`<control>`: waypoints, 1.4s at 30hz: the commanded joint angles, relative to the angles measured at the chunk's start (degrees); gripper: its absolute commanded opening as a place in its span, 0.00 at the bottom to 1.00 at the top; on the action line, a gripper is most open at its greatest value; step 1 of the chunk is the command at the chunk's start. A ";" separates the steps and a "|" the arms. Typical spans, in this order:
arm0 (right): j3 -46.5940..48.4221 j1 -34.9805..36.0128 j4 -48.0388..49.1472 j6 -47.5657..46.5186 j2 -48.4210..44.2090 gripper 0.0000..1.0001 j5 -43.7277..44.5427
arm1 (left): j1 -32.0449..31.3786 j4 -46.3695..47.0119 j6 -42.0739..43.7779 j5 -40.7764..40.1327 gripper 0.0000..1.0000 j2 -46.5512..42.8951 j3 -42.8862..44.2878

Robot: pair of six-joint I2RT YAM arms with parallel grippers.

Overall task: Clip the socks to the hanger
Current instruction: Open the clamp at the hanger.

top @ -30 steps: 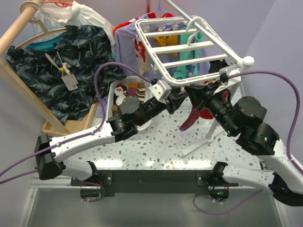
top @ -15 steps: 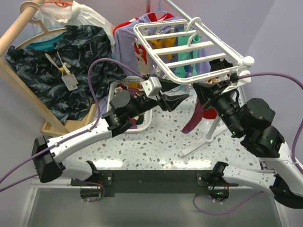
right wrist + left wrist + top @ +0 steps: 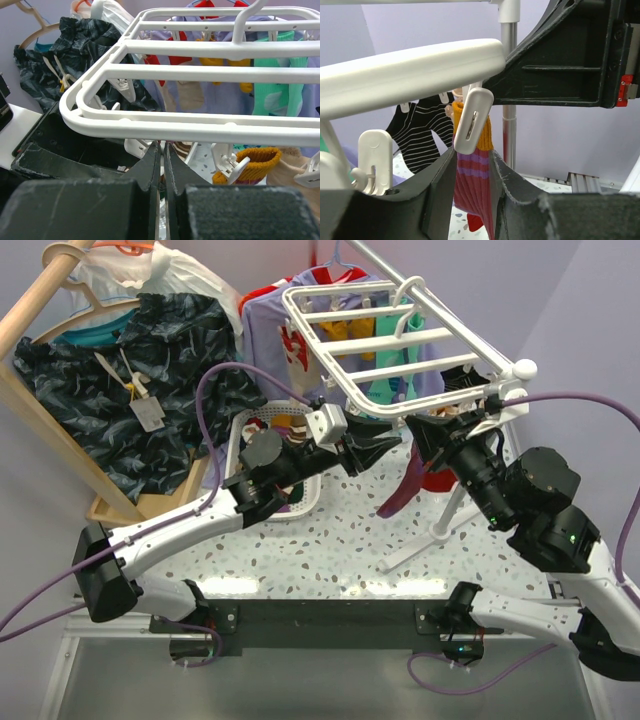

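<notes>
Shows sock (image 3: 470, 192) hanging upright from clip (image 3: 472, 120), dead ahead within the half-open left tool (image 3: 473, 160); right tool (image 3: 161, 150) pinched shut beneath hanger (image 3: 200, 131).

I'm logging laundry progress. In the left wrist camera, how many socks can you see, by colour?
Black-and-white striped socks: 2
Maroon sock with orange cuff: 1
Total: at least 3
</notes>
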 commanded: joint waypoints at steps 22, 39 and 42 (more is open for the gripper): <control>0.94 -0.10 0.23 1.67 -0.40 0.24 -2.37 | -4.02 1.86 8.02 -9.57 0.00 -0.59 2.74; 2.78 -0.10 0.05 -0.61 2.75 0.55 -5.80 | -6.57 -5.09 8.81 -14.41 0.00 -0.76 5.47; 2.35 -0.10 1.36 -0.87 2.76 0.54 -4.49 | -6.83 -5.70 8.98 -14.67 0.00 -0.59 5.47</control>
